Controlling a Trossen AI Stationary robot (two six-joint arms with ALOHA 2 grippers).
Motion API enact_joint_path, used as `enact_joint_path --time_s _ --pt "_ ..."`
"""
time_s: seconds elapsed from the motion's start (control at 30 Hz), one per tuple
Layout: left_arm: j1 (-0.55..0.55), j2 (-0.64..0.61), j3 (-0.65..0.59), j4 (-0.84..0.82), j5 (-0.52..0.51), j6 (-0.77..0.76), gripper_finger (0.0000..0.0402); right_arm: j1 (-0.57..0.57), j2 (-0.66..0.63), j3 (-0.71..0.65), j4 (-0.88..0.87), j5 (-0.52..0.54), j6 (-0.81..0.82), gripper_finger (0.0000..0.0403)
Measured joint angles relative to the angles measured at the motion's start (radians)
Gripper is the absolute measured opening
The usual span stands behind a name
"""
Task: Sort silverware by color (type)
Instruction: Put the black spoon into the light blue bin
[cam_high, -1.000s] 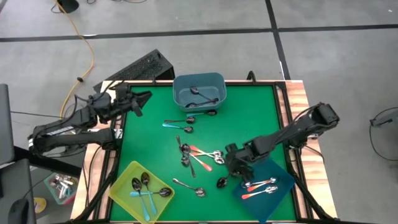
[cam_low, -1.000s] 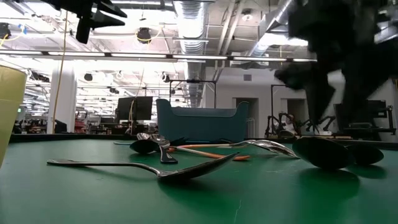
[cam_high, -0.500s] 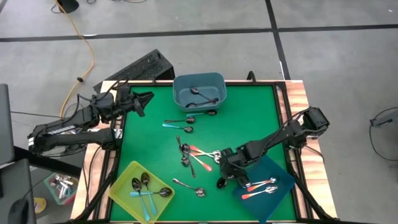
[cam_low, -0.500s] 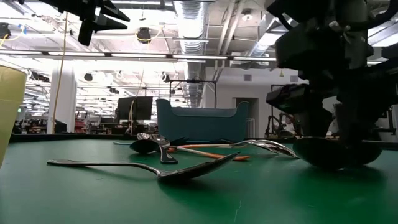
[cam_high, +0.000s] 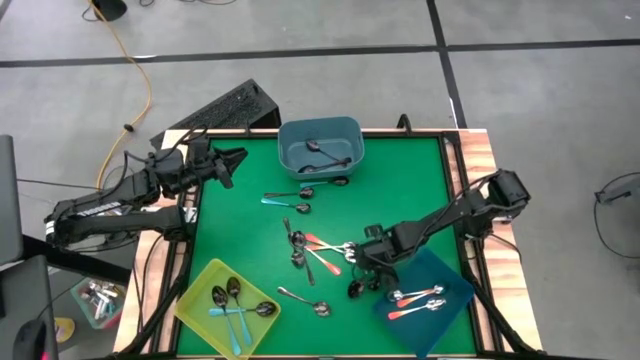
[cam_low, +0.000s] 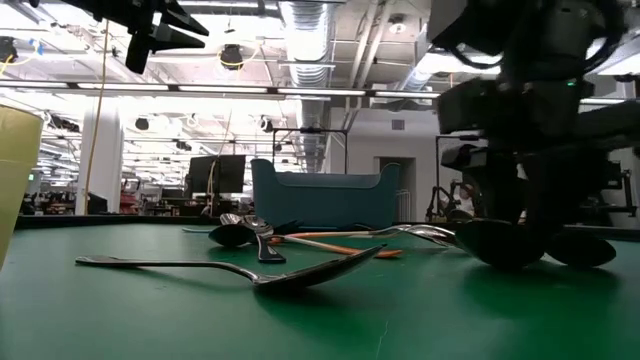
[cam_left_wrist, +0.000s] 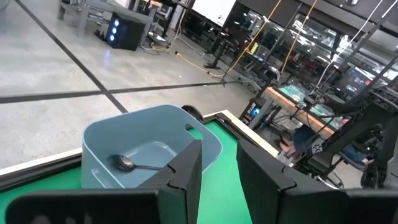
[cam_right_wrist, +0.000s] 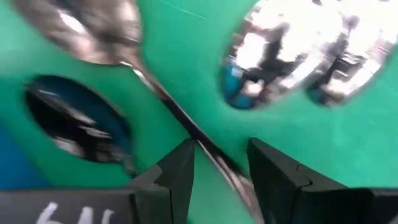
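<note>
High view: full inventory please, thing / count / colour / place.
Grey-blue bin: one, table's far edge, dark spoons inside.
Yellow bin: one, near-left corner, teal-handled spoons inside.
Dark blue bin: one, near-right, three orange-red-handled spoons inside.
Loose spoons: roughly ten, mixed teal, orange-red, dark metal, mid-mat.
Green mat: one, covers table.
Left tool: raised off the table's left edge, open, empty.
Right tool: low over a dark spoon beside the dark blue bin, open.
</note>
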Motion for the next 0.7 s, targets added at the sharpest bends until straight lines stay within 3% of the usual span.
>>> enact_joint_path --time_s 0.33,0.7 --pt "0.0 0.0 0.0 0.001 0.001 0.0 0.0086 0.023 -0.003 -0.001 0.068 -0.043 -0.178 0.0148" --pt "0.0 0.0 0.0 0.002 0.001 -0.001 0.0086 0.026 -0.003 -0.001 0.084 -0.057 -0.244 0.0137"
